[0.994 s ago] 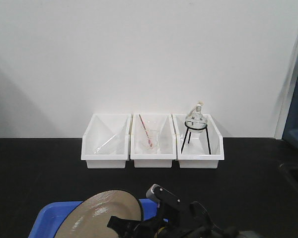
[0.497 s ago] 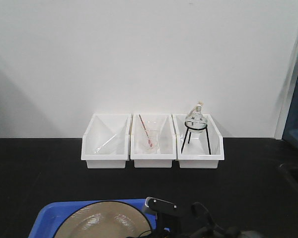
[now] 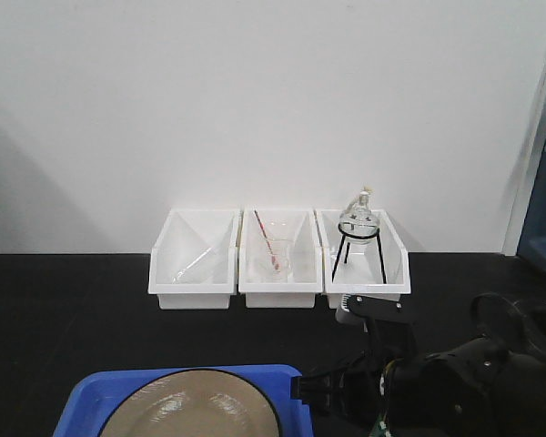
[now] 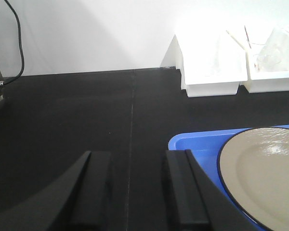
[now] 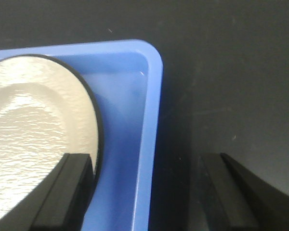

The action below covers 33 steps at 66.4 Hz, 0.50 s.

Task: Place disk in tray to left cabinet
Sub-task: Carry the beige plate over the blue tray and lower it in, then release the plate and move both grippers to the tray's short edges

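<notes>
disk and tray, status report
Left gripper open, over black table. Right gripper open, fingers straddling blue plastic tray rim. Round tan black-rimmed disk flat in tray. Cabinet not in view.

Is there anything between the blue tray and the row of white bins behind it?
Nothing. Only bare black tabletop lies between the tray and the white bins, which shows most clearly in the left wrist view.
</notes>
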### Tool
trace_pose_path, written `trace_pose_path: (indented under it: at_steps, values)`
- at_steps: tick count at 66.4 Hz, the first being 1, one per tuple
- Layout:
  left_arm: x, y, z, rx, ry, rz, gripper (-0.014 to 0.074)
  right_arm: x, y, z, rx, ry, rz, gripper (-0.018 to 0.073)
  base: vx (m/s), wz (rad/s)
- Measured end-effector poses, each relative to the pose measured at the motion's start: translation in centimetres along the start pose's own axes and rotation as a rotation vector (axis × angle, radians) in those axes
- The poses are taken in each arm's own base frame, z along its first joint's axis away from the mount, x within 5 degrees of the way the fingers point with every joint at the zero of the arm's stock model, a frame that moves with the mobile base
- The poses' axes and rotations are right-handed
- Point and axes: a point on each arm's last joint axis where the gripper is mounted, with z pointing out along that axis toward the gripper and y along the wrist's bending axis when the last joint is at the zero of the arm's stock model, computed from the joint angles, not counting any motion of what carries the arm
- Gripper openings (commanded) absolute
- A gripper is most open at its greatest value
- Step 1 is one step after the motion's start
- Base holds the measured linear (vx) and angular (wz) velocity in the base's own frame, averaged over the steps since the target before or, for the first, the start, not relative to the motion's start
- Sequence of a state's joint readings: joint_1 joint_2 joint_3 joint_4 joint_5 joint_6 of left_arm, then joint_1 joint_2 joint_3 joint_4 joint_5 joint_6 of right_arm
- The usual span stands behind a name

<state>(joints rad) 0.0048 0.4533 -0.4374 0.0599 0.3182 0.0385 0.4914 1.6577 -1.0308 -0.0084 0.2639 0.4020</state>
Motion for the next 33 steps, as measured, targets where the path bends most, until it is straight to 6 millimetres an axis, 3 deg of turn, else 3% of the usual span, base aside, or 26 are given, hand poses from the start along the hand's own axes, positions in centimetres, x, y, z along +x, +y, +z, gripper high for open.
trace_pose_path:
  at_steps: [19,33]
  values:
    - [0.4,-0.2,0.0,0.018,0.041,-0.047,0.0393,0.9,-0.5,-0.3,0.051,0.105,-0.030,0.0512,0.00,0.00]
    - [0.1,-0.8,1.0,0.083,0.219,-0.172,0.0395,2.0,-1.0,-0.5,0.102,0.229,-0.063,0.0512,0.00,0.00]
